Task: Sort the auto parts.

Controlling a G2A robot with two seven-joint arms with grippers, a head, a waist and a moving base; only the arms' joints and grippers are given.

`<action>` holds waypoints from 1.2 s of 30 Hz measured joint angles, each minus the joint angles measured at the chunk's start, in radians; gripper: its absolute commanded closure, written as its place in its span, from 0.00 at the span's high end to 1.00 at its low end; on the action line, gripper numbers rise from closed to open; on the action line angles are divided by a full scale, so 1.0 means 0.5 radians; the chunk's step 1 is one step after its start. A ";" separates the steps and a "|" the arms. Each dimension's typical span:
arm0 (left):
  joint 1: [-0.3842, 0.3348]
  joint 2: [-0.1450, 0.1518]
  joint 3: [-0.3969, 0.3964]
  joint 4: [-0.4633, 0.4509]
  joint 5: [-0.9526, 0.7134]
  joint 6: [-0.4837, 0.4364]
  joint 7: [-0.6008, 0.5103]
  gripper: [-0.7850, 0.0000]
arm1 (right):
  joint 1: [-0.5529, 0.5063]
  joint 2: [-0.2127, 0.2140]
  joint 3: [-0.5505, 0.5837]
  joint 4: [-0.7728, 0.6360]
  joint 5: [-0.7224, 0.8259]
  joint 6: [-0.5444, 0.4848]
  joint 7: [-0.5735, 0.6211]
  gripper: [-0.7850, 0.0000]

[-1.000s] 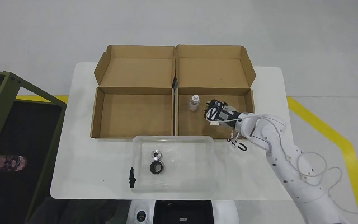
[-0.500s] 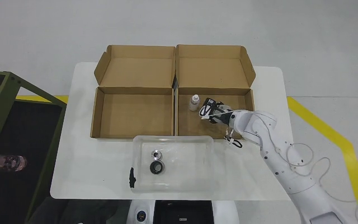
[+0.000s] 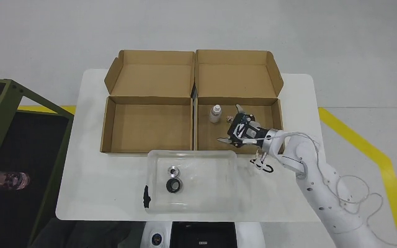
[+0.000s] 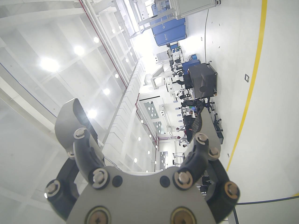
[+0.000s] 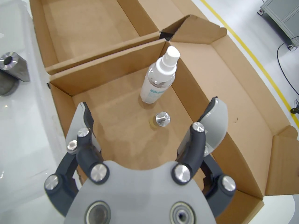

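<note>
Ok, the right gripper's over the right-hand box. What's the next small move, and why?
Probably lift the right gripper straight up out of the cardboard box, ready to head for the clear tray. Its jaws are open and empty, the small metal part lies free on the box floor beside the spray bottle, and a metal cylinder and a black ring wait in the tray.

white segmented right arm (image 3: 319,192) with thin looping cable; grey-plated right gripper (image 5: 150,107), black linkages, silver screws

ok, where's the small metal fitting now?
The fitting stands in the right cardboard box, beside the spray bottle, just ahead of the open right pincer.
</note>
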 measured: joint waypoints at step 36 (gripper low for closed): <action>0.000 0.000 0.000 0.000 0.000 0.000 0.000 1.00 | -0.388 -0.032 -0.505 -0.493 -0.387 0.088 0.061 1.00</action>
